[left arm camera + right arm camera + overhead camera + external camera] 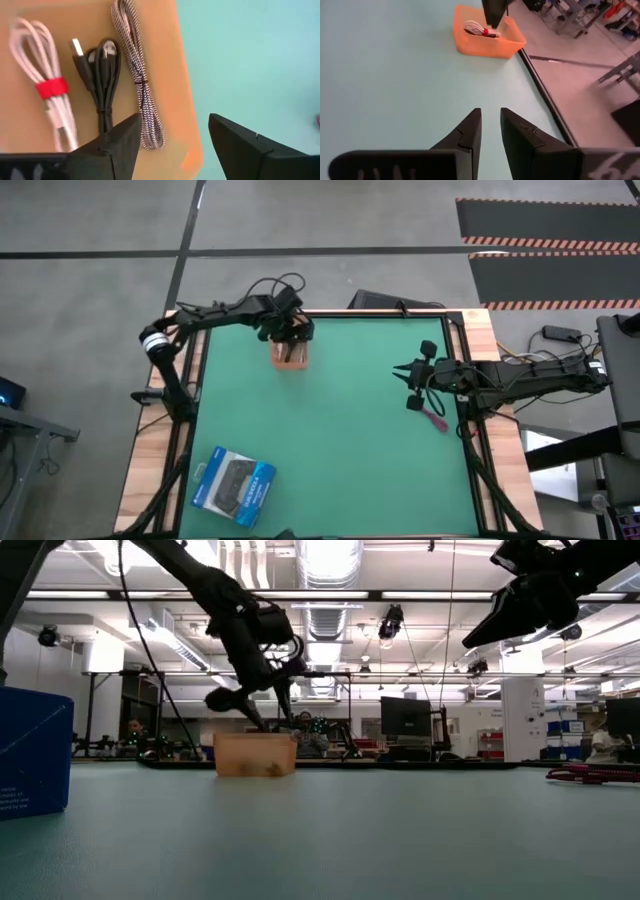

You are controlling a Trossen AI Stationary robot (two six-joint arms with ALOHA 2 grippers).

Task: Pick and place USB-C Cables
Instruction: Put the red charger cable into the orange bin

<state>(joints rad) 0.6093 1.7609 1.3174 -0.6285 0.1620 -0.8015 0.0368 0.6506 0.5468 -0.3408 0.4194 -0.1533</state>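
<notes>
Three cables lie side by side in the orange tray (187, 125), seen close in the left wrist view: a white cable (42, 95) tied with a red band, a black cable (100, 75) beside it, and a silver-grey braided cable (140, 85) nearest the tray's edge. The tray sits at the far edge of the green table (340, 440), left of its middle. The left gripper (290, 330) hangs just over the tray, its fingers spread apart and holding nothing; in the low view its tips reach down to about the tray's rim.

One more cable, the magenta-pink cable (433, 418), lies on the table near the right edge, well apart from the tray. In the low view it shows as a thin pink strand flat on the surface at the right. The right gripper (412, 385) hovers above the table just beside this cable, not touching it. Its fingers stand close together with a narrow gap between them, and nothing is between them.

A blue-and-black box (235, 485) rests on the table's near left part, far from both grippers and from all four cables.
</notes>
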